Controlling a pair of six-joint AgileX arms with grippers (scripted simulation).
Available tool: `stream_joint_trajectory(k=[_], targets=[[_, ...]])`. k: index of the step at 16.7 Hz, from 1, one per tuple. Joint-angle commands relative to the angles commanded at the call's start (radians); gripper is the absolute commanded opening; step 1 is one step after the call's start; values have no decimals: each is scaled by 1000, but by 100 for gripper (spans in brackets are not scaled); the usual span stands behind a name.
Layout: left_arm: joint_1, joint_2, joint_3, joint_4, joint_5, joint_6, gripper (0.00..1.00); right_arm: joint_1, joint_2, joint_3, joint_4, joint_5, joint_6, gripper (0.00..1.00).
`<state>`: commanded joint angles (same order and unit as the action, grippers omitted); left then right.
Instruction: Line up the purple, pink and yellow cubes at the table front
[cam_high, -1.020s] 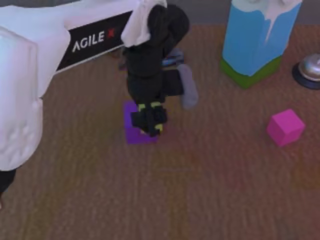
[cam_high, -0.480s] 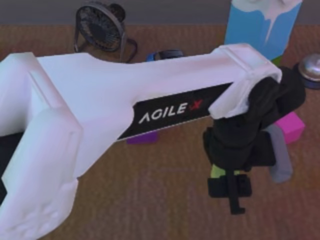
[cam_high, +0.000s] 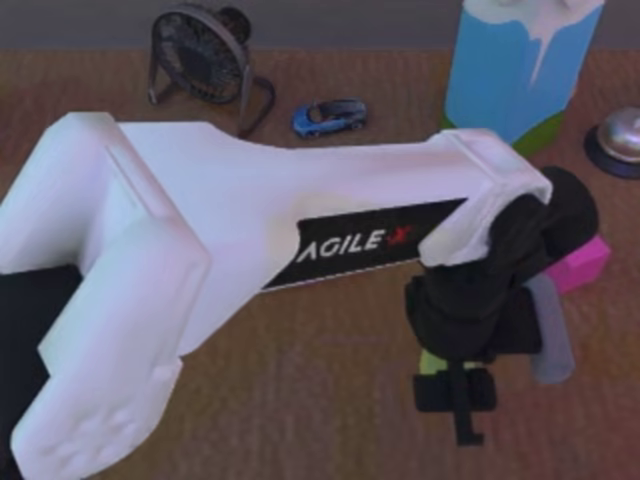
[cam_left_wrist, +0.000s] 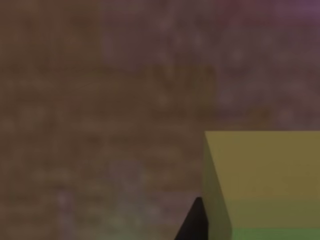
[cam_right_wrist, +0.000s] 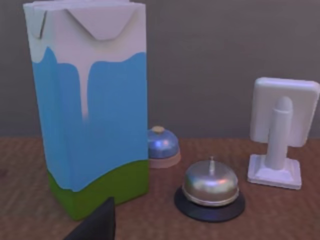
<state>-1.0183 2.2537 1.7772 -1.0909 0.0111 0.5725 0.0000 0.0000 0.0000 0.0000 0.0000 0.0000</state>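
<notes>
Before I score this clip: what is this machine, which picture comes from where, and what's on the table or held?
It is a two-armed AgileX robot at a brown table. The top view looks down: the white left arm reaches across, its black hand apparently gripping the small yellow cube. The pink cube peeks from behind it; the purple one is out of sight. At the back stand a fan, a blue toy car, a milk carton and a bell. The left wrist view, from that arm, shows the yellow cube close up. The right wrist view, from the right arm, faces the carton and bell.
</notes>
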Motion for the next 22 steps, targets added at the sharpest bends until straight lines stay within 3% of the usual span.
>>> stream_joint_trajectory(k=[3, 8, 21, 22], targets=[[-1, 31, -60, 101, 3, -4, 0, 0, 0, 0, 0, 0, 0, 100], [-2, 39, -71, 119, 3, -5, 0, 0, 0, 0, 0, 0, 0, 100], [-2, 39, -71, 119, 3, -5, 98, 0, 0, 0, 0, 0, 0, 100], [-2, 39, -71, 119, 3, -5, 100, 0, 0, 0, 0, 0, 0, 100]])
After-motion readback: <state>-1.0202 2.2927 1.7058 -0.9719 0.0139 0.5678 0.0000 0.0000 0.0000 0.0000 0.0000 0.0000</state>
